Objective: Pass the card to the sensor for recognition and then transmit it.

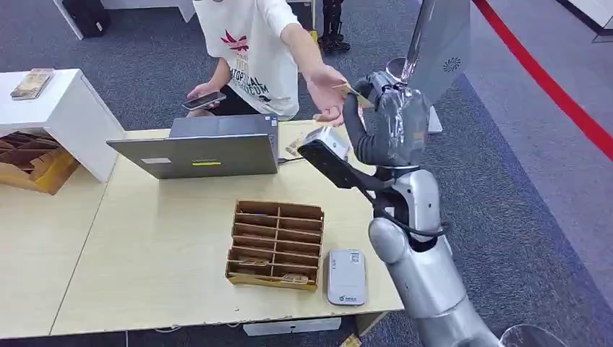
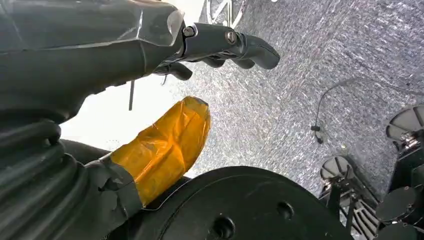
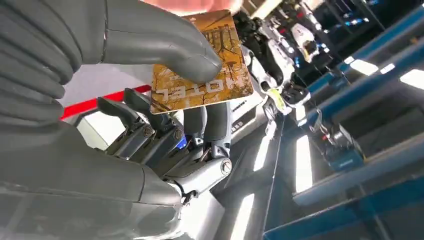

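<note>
My right hand (image 1: 387, 119) is raised above the table's far right corner and pinches a golden card (image 1: 353, 92) printed "HOTEL". In the right wrist view the card (image 3: 227, 50) sits between the thumb and the darker fingers (image 3: 165, 137). A person's outstretched hand (image 1: 327, 88) meets the card's far edge, and its fingertips (image 3: 200, 4) touch the card. The white card sensor (image 1: 346, 277) lies flat near the table's front edge, below my arm. My left hand (image 2: 125, 55) hangs over the carpet with its orange-taped thumb (image 2: 165, 145) apart from the fingers, holding nothing.
A wooden card organiser (image 1: 275, 244) stands left of the sensor on the light table (image 1: 159, 238). An open grey laptop (image 1: 206, 148) sits at the back. The person in a white shirt (image 1: 249, 43) sits behind it with a phone (image 1: 204, 100). A white side table (image 1: 65, 108) is at left.
</note>
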You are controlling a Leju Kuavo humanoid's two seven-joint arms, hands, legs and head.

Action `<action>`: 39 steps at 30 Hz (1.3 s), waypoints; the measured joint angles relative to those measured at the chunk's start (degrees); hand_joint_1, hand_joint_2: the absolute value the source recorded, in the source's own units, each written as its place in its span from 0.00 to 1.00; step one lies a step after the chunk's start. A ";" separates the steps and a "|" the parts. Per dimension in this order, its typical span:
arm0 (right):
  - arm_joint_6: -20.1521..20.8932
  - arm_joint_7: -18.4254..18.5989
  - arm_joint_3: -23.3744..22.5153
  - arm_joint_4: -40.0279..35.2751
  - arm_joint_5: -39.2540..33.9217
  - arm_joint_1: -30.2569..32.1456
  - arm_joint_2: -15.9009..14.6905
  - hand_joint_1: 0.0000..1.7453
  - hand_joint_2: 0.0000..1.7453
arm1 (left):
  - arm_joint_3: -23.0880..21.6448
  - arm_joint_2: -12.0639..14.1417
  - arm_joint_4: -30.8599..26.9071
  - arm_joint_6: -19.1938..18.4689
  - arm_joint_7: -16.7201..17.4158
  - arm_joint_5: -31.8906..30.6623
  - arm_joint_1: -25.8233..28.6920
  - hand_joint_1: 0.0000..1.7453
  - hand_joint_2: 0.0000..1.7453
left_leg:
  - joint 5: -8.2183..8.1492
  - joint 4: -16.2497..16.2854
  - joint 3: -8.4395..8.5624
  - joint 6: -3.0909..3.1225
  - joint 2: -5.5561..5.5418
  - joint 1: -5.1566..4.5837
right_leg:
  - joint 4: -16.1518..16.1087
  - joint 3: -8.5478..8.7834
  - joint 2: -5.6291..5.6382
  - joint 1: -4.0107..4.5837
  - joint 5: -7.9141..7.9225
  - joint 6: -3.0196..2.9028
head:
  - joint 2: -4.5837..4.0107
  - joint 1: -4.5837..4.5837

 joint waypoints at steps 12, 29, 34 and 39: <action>3.65 2.29 2.19 10.40 3.10 -5.30 1.05 0.18 1.00 | 0.00 0.28 0.00 -0.39 0.68 0.00 -0.01 0.00 1.00 | 0.00 0.00 -0.01 0.00 -0.03 0.00 | 0.00 -0.01 -0.01 0.00 0.00 0.00 | 0.00 0.04; 33.05 -8.39 11.29 14.60 -31.49 -2.86 3.59 0.00 0.00 | 0.00 0.28 0.00 -0.89 0.87 0.00 -0.02 0.00 1.00 | 0.00 0.00 -0.01 -0.01 -0.02 0.01 | 0.00 -0.11 0.02 0.01 -0.01 0.00 | 0.00 0.02; 38.53 -12.62 16.15 11.49 -48.95 -0.63 1.81 0.00 0.00 | 0.00 0.28 0.00 -1.18 0.57 0.00 0.02 0.00 1.00 | -0.01 0.00 -0.03 0.00 -0.02 0.00 | -0.02 -0.11 0.01 -0.01 -0.02 0.01 | 0.00 0.02; 41.41 -16.82 18.56 5.25 -61.59 4.51 -1.31 0.00 0.00 | 0.00 0.28 0.00 -1.35 -0.24 0.00 0.11 0.00 1.00 | -0.01 0.01 -0.04 0.00 -0.04 -0.05 | -0.03 -0.11 0.00 -0.06 -0.02 0.02 | 0.00 0.04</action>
